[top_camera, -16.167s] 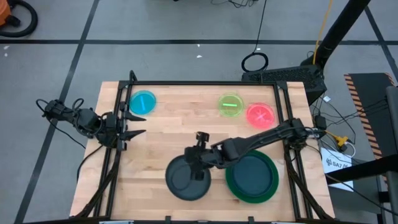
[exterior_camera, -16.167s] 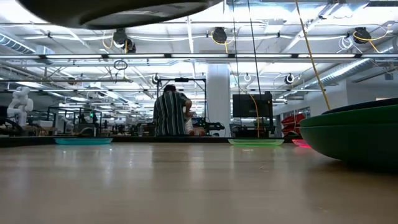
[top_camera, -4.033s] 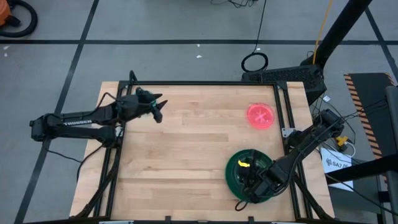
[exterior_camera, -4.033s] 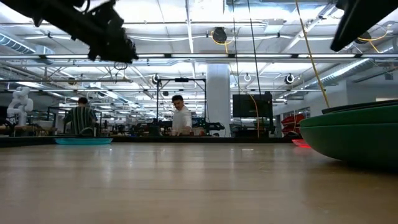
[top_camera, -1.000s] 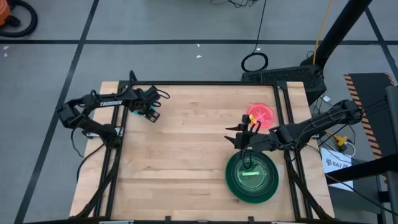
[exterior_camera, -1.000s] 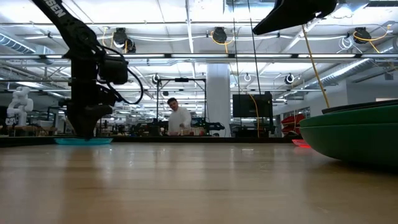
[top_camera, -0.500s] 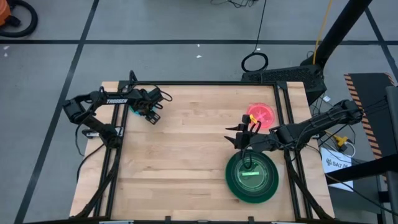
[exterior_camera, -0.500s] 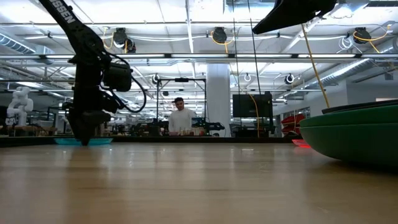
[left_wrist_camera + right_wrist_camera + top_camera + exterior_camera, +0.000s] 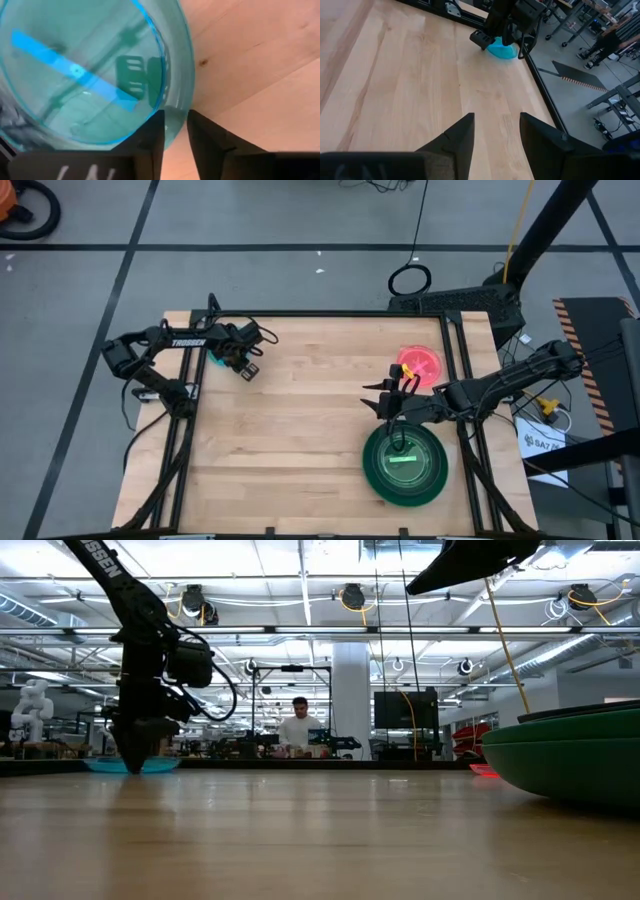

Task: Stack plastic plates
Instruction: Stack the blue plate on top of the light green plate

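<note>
The plastic plates are nearly gathered: a stack [image 9: 404,463] sits at the table's near right, a large green plate at the bottom, dark ones inside it and a lime green one on top. Two small ones remain apart — the pink plate [image 9: 421,364] by the right edge, just behind the stack, and the blue plate [image 9: 85,70] at the far left corner.

The left gripper [image 9: 243,367] is down at that blue plate. In the left wrist view its two fingers stand close together with the plate's rim running into the narrow gap, so it looks pinched by the edge — a sensible hold for a thin, shallow dish that offers nothing else to grasp. In the low view the blue plate [image 9: 132,765] lies at the table top beneath the arm, seemingly not yet lifted.

The right gripper [image 9: 385,402] hovers between the pink plate and the stack, fingers spread and empty, probably waiting clear of the stack.

The left arm carries white lettering — "TROSSEN" in the high view. A white label lies off the table's right side; its text is too small to read.
</note>
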Robot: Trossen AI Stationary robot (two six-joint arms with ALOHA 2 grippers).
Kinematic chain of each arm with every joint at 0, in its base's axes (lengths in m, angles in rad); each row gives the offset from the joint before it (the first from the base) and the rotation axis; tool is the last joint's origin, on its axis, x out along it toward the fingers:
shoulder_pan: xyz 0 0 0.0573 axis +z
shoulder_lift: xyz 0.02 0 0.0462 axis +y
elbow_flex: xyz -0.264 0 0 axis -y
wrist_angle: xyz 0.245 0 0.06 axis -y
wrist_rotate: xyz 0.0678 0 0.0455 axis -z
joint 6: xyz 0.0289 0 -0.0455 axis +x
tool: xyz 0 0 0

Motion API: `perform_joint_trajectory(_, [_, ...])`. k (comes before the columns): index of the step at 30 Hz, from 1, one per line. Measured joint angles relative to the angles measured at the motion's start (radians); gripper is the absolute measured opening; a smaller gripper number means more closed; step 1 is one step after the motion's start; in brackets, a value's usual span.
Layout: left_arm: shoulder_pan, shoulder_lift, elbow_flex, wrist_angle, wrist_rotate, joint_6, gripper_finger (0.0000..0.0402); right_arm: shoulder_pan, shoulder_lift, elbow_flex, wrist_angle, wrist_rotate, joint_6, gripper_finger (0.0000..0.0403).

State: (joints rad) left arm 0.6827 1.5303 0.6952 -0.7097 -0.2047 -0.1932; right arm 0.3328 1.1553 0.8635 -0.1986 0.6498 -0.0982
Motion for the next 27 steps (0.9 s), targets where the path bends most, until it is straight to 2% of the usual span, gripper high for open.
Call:
perform_joint_trajectory(10, [-0.041,0.0,0.0,0.002,-0.028,0.006,0.0047,0.0,0.0,0.0,0.0,0.0,0.0,0.0148])
perform_joint_trajectory(21, [-0.128,-0.092,-0.005,-0.032,-0.02,-0.029,0.0039,0.0,0.0,0.0,-0.001,-0.001,0.005,0.0148])
perform_joint_trajectory(24, [-0.17,-0.122,-0.004,-0.033,-0.02,-0.049,0.0039,0.0,0.001,0.0,-0.002,-0.021,0.044,0.0148])
perform_joint_trajectory(27, [-0.223,-0.143,-0.004,-0.025,-0.019,-0.053,0.0039,0.0,0.008,0.0,0.0,-0.051,0.153,0.0148])
